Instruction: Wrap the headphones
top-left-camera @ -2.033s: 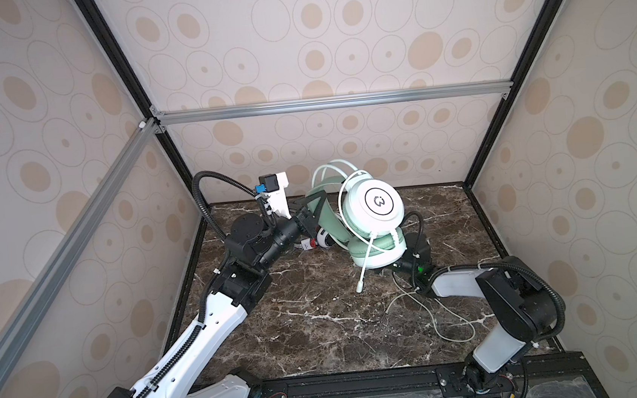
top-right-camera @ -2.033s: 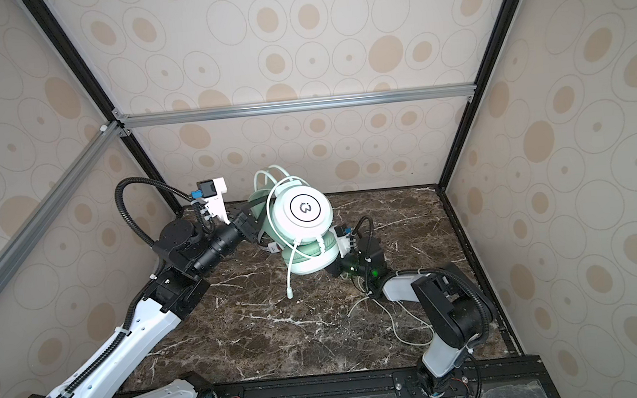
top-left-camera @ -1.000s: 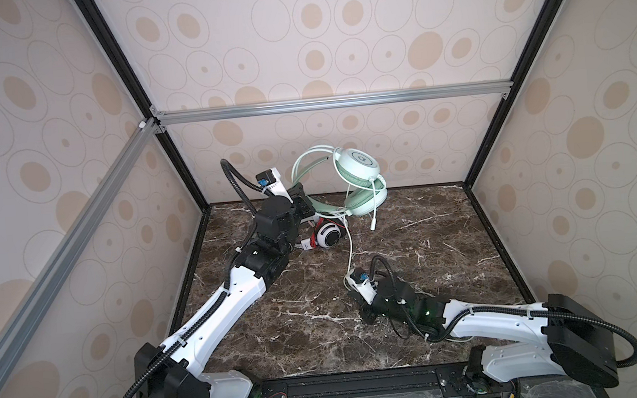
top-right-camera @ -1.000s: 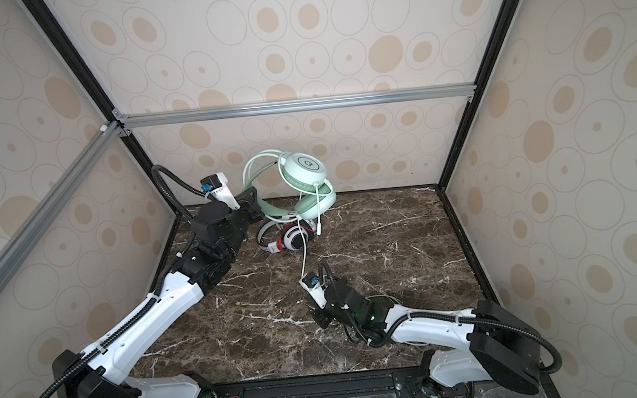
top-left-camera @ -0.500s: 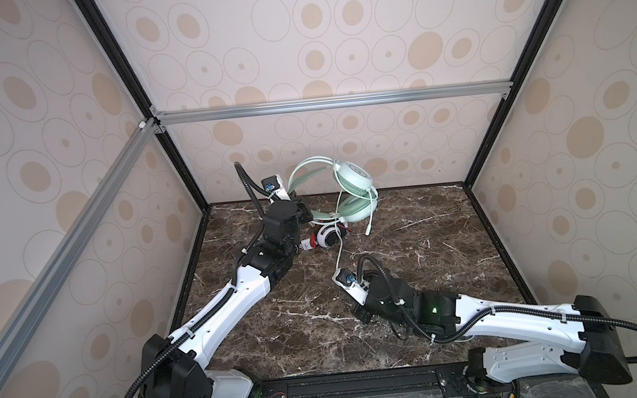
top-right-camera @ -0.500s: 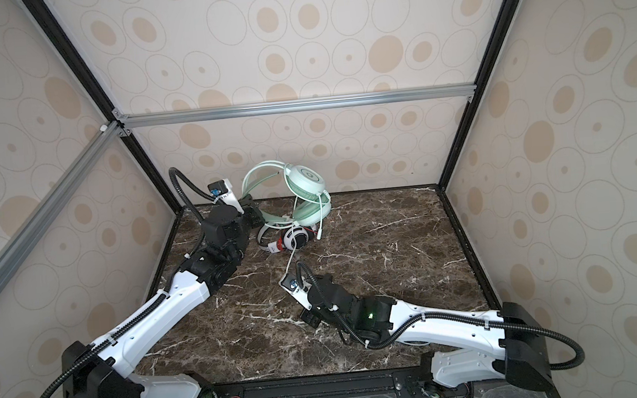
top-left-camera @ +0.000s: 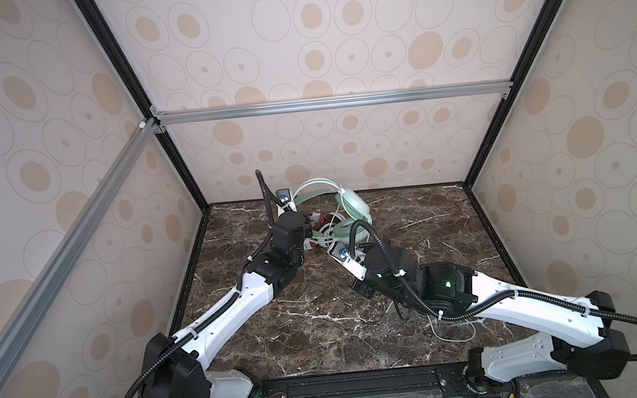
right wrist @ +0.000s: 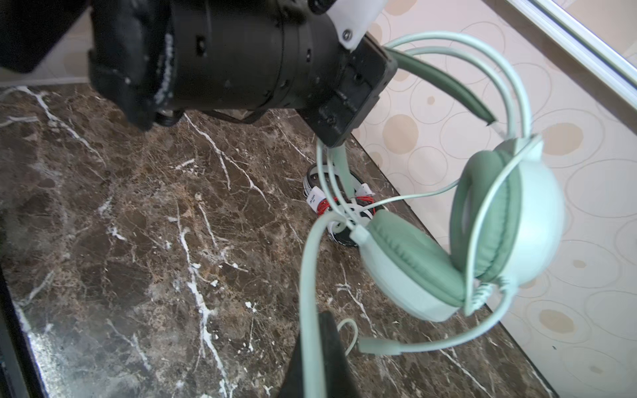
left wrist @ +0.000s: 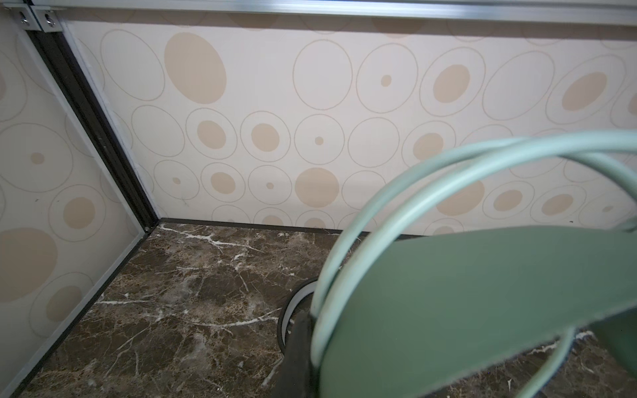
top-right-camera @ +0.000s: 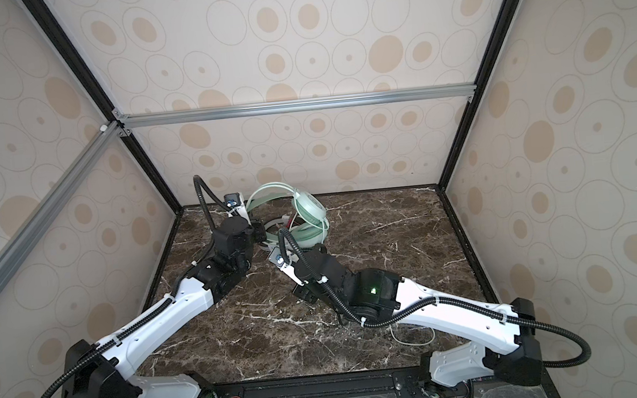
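light mint-green headset (right wrist: 510, 220) hangs over the tabletop (right wrist: 138, 213) near its back, left gripper (right wrist: 355, 103) clamped on its springy headband (right wrist: 444, 86); right gripper (right wrist: 315, 358) pinched on the limp, slippery pale cord (right wrist: 306, 275), best held near the earcup (right wrist: 413, 268)

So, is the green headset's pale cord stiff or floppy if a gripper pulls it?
Probably floppy: the cord hangs in loose curves, and part lies slack on the table. Pulling may snag it, since a strand drapes across the headset cup.
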Controlling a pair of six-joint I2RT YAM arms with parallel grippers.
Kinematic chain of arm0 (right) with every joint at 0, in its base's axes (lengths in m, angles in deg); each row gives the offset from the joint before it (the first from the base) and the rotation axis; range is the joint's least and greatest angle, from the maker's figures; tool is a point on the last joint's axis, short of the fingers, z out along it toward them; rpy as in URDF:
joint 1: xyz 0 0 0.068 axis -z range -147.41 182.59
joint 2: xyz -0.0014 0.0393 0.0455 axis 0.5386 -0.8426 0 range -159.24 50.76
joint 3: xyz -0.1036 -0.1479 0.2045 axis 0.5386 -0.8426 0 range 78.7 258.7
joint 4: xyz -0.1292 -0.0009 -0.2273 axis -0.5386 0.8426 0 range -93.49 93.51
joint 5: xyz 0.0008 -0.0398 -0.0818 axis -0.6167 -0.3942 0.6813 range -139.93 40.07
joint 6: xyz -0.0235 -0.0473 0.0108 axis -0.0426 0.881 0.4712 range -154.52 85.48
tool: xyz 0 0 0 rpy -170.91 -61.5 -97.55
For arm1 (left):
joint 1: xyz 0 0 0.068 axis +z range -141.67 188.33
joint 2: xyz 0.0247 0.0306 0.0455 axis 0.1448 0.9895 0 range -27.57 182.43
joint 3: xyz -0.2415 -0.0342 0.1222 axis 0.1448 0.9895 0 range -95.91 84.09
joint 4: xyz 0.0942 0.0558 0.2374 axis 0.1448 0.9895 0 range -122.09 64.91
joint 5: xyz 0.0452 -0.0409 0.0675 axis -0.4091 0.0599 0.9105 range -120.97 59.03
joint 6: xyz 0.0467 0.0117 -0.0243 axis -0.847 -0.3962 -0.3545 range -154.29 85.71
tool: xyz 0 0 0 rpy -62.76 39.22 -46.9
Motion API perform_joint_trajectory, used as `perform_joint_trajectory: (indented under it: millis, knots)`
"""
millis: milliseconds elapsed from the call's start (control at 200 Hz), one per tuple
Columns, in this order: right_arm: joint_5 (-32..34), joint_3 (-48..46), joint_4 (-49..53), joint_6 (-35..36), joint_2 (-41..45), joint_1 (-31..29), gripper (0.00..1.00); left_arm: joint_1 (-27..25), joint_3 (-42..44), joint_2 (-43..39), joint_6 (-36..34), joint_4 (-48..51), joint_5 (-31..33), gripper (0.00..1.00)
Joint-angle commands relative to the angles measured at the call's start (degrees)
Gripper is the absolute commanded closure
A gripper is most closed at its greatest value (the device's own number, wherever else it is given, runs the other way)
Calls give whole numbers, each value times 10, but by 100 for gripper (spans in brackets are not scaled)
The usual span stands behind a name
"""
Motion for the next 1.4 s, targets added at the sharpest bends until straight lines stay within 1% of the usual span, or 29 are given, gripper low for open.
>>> perform_joint_trajectory:
  millis: [0, 125, 360, 450, 545, 660, 845, 930, 1115, 1330, 1395]
  knots:
    - [36, 40, 76, 31, -7, 12, 100, -15, 9, -35, -29, -15, 17, 100]
    - [48, 64, 104, 41, -4, 33, 100, -28, 33, -52, -58, -2, 26, 100]
    - [65, 100, 142, 58, -1, 65, 100, -40, 76, -89, -120, 10, -11, 100]
    - [68, 110, 151, 59, 2, 77, 100, -42, 89, -104, -148, 17, -40, 100]
    - [60, 116, 157, 56, 5, 92, 100, -42, 98, -119, -173, 29, -100, 100]
    - [44, 118, 162, 51, 10, 110, 100, -45, 108, -138, -194, 51, -176, 100]
    - [14, 119, 168, 40, 10, 142, 100, -50, 108, -160, -214, 89, -243, 100]
    - [-3, 117, 166, 36, 10, 156, 100, -50, 109, -164, -217, 97, -259, 100]
    - [-62, 99, 153, 7, 24, 210, 100, -51, 110, -169, -211, 99, -260, 100]
    - [-115, 61, 130, -13, 37, 252, 100, -50, 108, -180, -195, 86, -296, 100]
    - [-134, 45, 115, -21, 43, 267, 98, -50, 104, -181, -191, 84, -308, 100]
